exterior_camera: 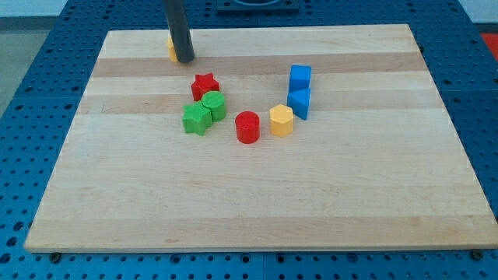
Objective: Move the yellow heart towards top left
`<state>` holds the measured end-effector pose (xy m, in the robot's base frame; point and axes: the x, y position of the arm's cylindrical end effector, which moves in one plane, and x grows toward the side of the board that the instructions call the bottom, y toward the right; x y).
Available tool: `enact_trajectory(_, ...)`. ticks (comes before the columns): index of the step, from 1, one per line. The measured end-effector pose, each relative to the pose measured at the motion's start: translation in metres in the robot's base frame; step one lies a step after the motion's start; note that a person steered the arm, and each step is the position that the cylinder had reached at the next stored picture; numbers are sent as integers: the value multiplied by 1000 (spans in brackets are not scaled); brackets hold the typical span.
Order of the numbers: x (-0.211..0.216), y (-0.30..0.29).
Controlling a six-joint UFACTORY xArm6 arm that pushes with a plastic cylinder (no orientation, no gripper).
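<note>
- My tip (184,59) down on counter (257,194) nr top-left, touching a yellow block (170,49); block mostly hidden behind rod, shape can't tell, prob. the heart.
- No gripper on this rig; nothing held, rod just abuts block.
- Mid-counter cluster: red star (205,85), green cylinder (214,105), green star (197,119) packed tight.
- Red cylinder (247,127), yellow hexagon (282,120) side by side.
- Blue cube (300,77) above second blue block (299,102), touching.
</note>
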<state>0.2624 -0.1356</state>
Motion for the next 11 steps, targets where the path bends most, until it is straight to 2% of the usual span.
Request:
enact_trajectory(5,-68,-24)
enact_trajectory(7,-62,-33)
enact_trajectory(9,-62,-80)
enact_trajectory(10,-62,-86)
enact_trajectory(11,-62,-66)
